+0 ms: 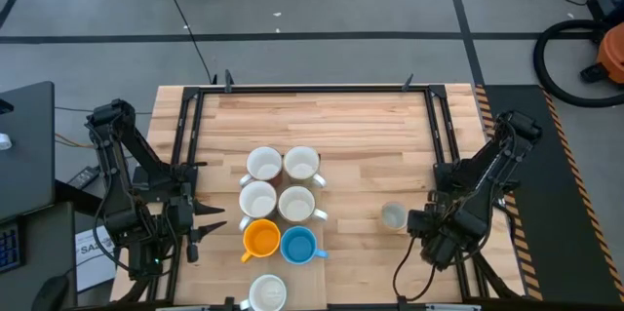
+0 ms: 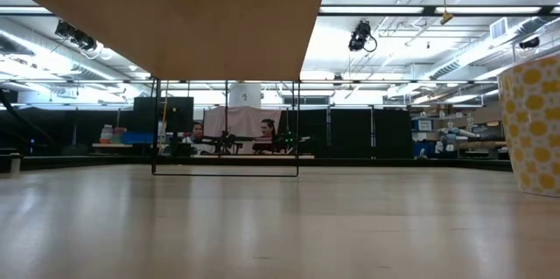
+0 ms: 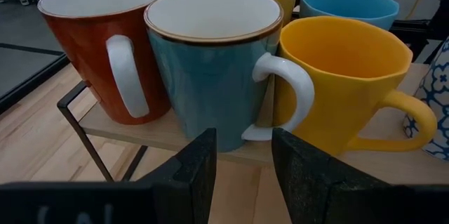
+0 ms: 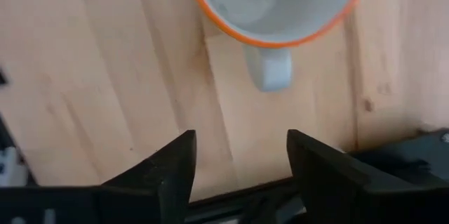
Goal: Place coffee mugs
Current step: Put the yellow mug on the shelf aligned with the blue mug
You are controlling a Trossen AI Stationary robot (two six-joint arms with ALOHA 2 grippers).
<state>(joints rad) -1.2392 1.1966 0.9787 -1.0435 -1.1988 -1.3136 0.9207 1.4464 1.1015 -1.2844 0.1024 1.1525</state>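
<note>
In the high view, six mugs point(image 1: 280, 204) stand in pairs at the table's middle: several white inside, one orange point(image 1: 260, 239), one bright blue point(image 1: 298, 245). One more white mug point(image 1: 267, 293) sits at the near edge. My left gripper point(image 1: 207, 219) is open, left of the group. In its wrist view point(image 3: 243, 161) it faces a teal mug point(image 3: 210, 62), between a red-brown mug point(image 3: 98, 48) and a yellow mug point(image 3: 344, 83). My right gripper point(image 1: 416, 221) is open beside a lone mug point(image 1: 393, 216). Its wrist view point(image 4: 242, 155) shows that orange-rimmed mug point(image 4: 273, 6), its handle point(image 4: 270, 69) pointing at the fingers.
In the left wrist view the mugs stand on a low wooden shelf point(image 3: 161, 136) with a black wire leg point(image 3: 84, 136). A blue-and-white patterned mug point(image 3: 435, 90) shows at that picture's edge. The low view shows a yellow patterned mug point(image 2: 535, 126). A black frame point(image 1: 312, 88) borders the table.
</note>
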